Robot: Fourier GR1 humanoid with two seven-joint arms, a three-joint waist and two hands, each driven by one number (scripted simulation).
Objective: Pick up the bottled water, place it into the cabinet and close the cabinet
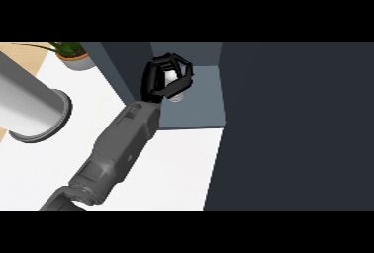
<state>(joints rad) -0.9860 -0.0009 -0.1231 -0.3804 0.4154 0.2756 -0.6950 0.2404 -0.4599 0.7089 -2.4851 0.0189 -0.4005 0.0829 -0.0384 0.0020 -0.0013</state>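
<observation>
Robot hand point(164, 79) was curled round the bottled water point(174, 84), held inside the open cabinet point(197, 106) above its floor. Which arm it was could not be told. Risk: release while bottle tilted, so it would topple or block the door point(292, 123).

Boxy grey forearm point(120, 148) with panel seams, ending in black hand point(157, 79) of slim fingers point(175, 88).

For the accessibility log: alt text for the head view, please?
A black hand on a grey forearm is curled round a pale water bottle inside an open dark cabinet, with a white counter below.
</observation>
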